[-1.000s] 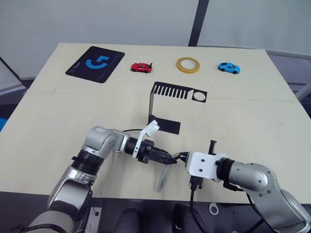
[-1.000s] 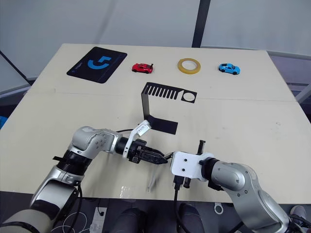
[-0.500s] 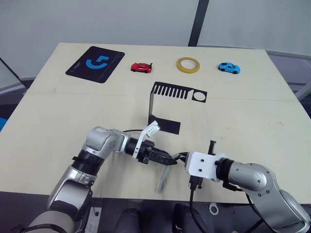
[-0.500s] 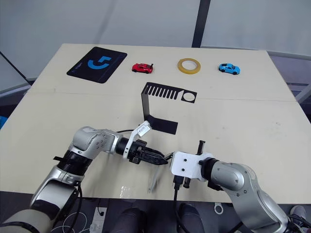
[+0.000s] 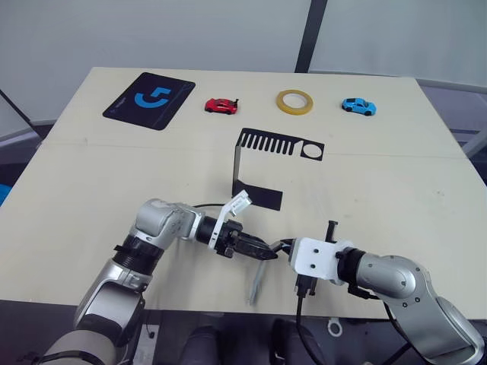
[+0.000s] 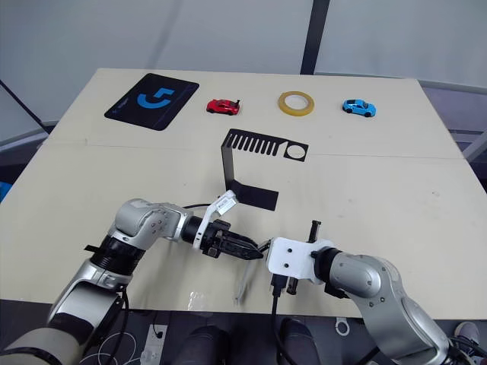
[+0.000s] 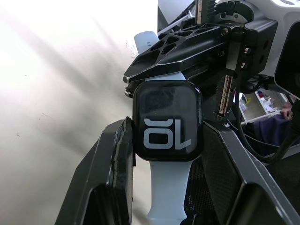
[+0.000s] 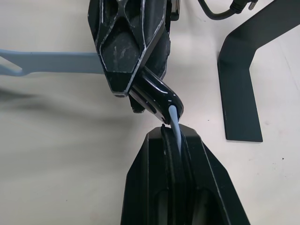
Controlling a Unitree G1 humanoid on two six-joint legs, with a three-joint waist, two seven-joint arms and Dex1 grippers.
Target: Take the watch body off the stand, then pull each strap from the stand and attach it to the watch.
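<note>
On the watch body (image 7: 168, 121), digits "10"

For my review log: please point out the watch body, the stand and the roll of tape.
watch body (image 7: 168, 121), left wrist view, on the middle of its screen.
stand (image 5: 278, 144), left eye view, on the slotted top plate.
roll of tape (image 5: 295, 101), left eye view, on its yellow ring.

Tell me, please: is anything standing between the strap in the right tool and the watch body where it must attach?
Nothing visible does. The right tool pinches the strap, whose tip already meets the edge of the watch body, held in the left tool. The stand lies farther back.
</note>
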